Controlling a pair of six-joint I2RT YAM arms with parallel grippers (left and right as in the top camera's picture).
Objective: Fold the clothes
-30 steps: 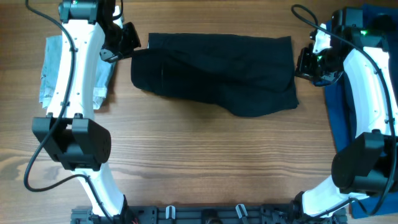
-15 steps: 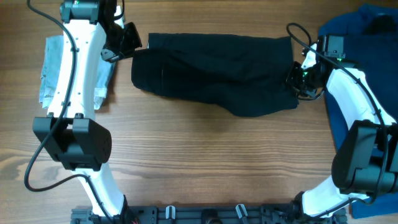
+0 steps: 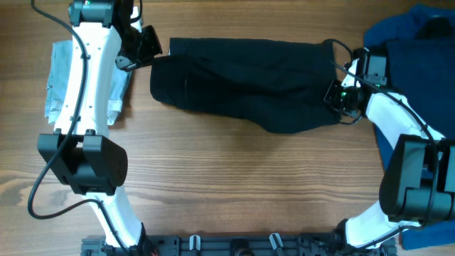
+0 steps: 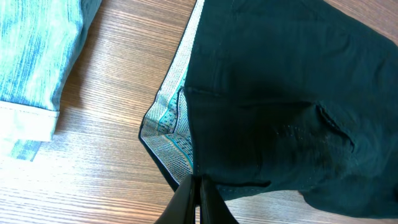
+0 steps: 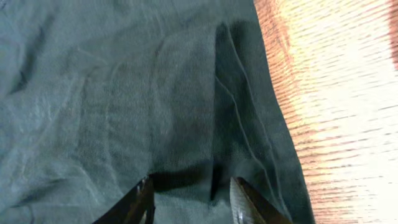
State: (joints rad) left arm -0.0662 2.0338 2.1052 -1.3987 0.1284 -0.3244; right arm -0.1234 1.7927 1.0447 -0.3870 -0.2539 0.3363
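The black shorts (image 3: 249,82) lie across the far middle of the table, their left end held up off it. My left gripper (image 3: 146,46) is at their left end. In the left wrist view it (image 4: 198,198) is shut, its tips against the turned-up waistband corner (image 4: 171,134) with the patterned lining. The fabric is pinched between them. My right gripper (image 3: 337,95) is low over the shorts' right edge. In the right wrist view it (image 5: 193,202) is open, one finger on either side of a fold in the dark fabric (image 5: 124,93), with nothing held.
A folded pale-blue denim piece (image 3: 53,82) lies at the far left, partly under the left arm, and shows in the left wrist view (image 4: 34,56). A heap of blue garments (image 3: 419,43) fills the right edge. Bare wood (image 3: 249,185) runs along the near side.
My right gripper came down over the shorts' right edge and opened. The left gripper and the shorts stayed put.
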